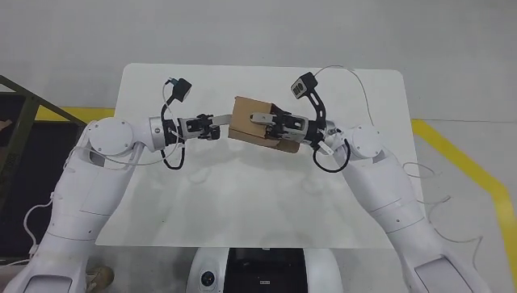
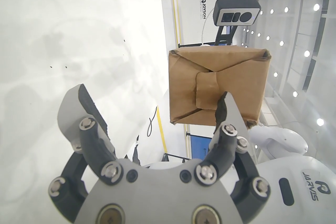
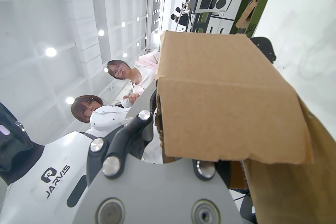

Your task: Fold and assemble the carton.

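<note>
From above, the carton is over the middle of the desk, a bit toward the far edge. It is held clear of the desk. The right gripper holds it at one end, with a finger lying along the top. The right arm is bent at the elbow and comes in from the right edge. The left gripper is just beside the other end, a fingertip touching it. The left arm is bent too and points straight at the box.

From the left wrist, the left gripper is spread wide and holds nothing. One end of the carton faces it. The flaps there are tucked together, with a small tab in the middle.

From the right wrist, the carton is pinched at its open end. One finger shows outside the wall. A loose flap hangs close by.

I think the step is pressing the tucked end flat. To do it well, the right arm should hold the box steady. The left one should push gently on the middle tab, straight in, so the walls do not crush.
</note>
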